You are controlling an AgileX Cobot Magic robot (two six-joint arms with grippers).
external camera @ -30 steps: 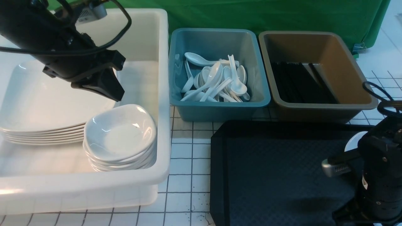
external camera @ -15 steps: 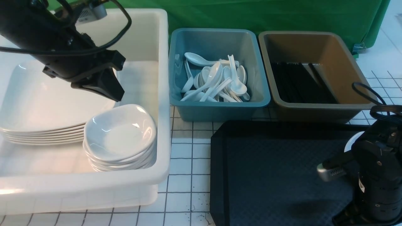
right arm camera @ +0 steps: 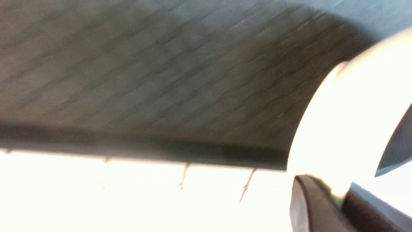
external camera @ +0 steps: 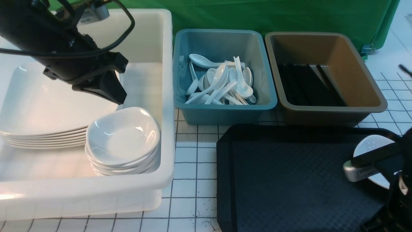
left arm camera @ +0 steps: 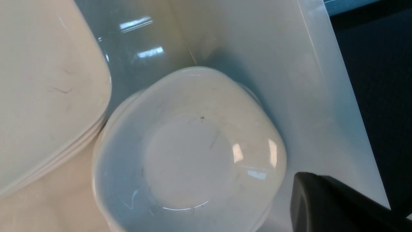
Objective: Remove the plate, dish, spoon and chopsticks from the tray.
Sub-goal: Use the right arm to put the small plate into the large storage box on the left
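Rightward in the front view goes the right arm (external camera: 402, 193) over the last second, so that more of the small white glazed dish (external camera: 370, 146) is uncovered; the left arm has not moved.

Right side: the dish sits over the far right part of the large black rectangular plastic tray (external camera: 283, 180) with diamond-textured floor. The arm's silver housing crosses in front of it. The blurred right wrist view shows the dish (right arm camera: 347, 122) over the tray (right arm camera: 161, 80), with the right tool (right arm camera: 341, 175) clamped on its rim, one dark finger against each face. Whether the dish rests on the tray or is raised off it cannot be told.

Left side: the left tool (external camera: 117, 96) hangs clenched and empty inside the big white plastic tub (external camera: 167, 96). It is above and between a stack of large white square plates (external camera: 42, 106) and a stack of small white rounded-square dishes (external camera: 124, 135). In the left wrist view both of its dark fingers (left arm camera: 322, 206) show, shut together, beside the top small dish, apart from it.

Background: a teal plastic tub (external camera: 225, 112) holds a heap of white glossy soup spoons (external camera: 222, 83). Just beside it, a brown plastic tub (external camera: 331, 114) holds thin black chopsticks (external camera: 305, 87). Both tubs stand just beyond the tray on the white gridded surface (external camera: 193, 167), before a green cloth (external camera: 257, 16).
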